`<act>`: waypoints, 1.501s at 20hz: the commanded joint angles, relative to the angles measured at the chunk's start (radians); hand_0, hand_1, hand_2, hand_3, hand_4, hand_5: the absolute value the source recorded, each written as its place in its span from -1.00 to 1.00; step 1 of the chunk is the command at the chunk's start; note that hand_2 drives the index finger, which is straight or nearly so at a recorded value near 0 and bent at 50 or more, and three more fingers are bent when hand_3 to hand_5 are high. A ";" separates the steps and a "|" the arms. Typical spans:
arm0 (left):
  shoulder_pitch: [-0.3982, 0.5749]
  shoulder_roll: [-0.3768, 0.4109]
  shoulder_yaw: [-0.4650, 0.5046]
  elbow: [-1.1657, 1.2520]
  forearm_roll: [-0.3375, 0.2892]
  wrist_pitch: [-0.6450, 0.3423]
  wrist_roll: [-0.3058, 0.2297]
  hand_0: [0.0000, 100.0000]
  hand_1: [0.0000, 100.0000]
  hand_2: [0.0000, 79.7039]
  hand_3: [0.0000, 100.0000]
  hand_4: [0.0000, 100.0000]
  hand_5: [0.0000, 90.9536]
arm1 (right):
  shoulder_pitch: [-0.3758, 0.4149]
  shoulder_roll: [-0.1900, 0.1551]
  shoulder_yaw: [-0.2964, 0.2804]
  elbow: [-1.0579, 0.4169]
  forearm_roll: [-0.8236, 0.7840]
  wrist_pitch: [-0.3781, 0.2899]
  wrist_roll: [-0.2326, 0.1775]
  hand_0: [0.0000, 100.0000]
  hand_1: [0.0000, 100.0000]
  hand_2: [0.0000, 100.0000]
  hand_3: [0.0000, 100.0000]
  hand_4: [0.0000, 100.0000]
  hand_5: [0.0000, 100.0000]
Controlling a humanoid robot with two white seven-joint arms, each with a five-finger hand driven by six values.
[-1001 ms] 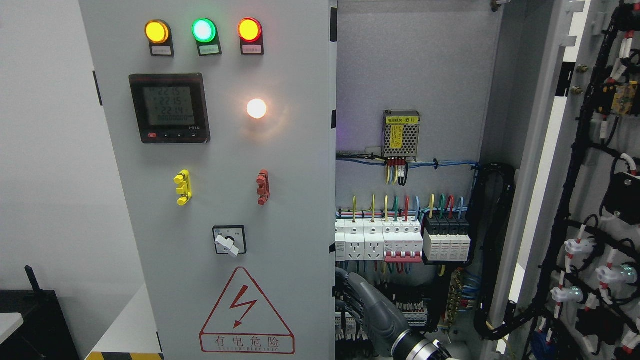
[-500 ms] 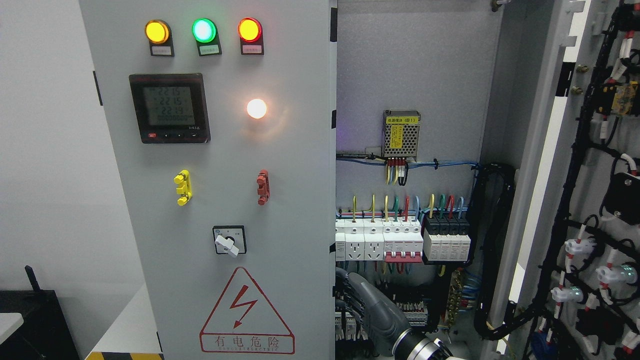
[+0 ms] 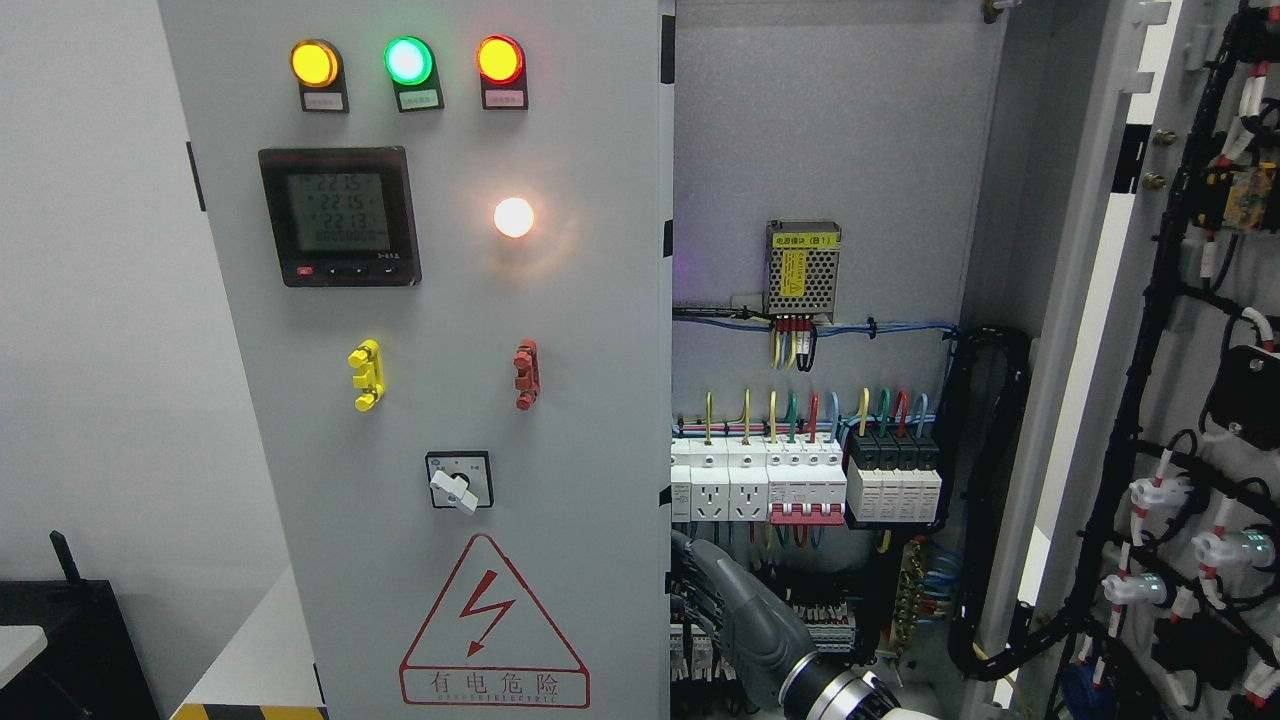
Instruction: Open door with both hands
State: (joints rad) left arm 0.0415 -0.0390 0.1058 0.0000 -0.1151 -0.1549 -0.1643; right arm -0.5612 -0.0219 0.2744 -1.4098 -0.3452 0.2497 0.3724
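Just left of the right hand (image 3: 740, 615), the closed left door (image 3: 450, 400) is standing stiff and heavy; fingers (image 3: 688, 590) are curling behind its free edge, the best hold.

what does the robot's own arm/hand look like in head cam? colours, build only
Only one hand shows, at the bottom edge: a dark grey, smooth moulded shell with darker, segmented fingers. Behind it sits a wrist of ringed silver metal with black bands, then a white edge of forearm. No cables, markings or sleeve visible.
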 commanded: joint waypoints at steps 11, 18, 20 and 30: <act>0.000 -0.001 0.000 0.015 0.000 0.000 0.000 -1.00 -1.00 -1.00 -1.00 -1.00 -1.00 | -0.005 -0.013 0.002 0.002 -0.006 0.014 0.034 -0.24 -1.00 -1.00 -1.00 -1.00 -1.00; 0.000 -0.001 0.000 0.015 0.000 0.001 0.000 -1.00 -1.00 -1.00 -1.00 -1.00 -1.00 | -0.012 -0.013 0.002 0.002 -0.017 0.016 0.049 -0.24 -1.00 -1.00 -1.00 -1.00 -1.00; 0.000 0.001 0.000 0.015 0.000 0.000 0.000 -1.00 -1.00 -1.00 -1.00 -1.00 -1.00 | -0.014 -0.013 0.000 0.002 -0.021 0.016 0.051 -0.24 -1.00 -1.00 -1.00 -1.00 -1.00; 0.000 -0.001 0.000 0.015 0.000 0.000 0.000 -1.00 -1.00 -1.00 -1.00 -1.00 -1.00 | -0.016 -0.012 0.002 0.002 -0.021 0.016 0.056 -0.23 -1.00 -1.00 -1.00 -1.00 -1.00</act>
State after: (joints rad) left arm 0.0417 -0.0390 0.1058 0.0000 -0.1150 -0.1549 -0.1643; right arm -0.5765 -0.0210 0.2758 -1.4085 -0.3655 0.2657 0.4386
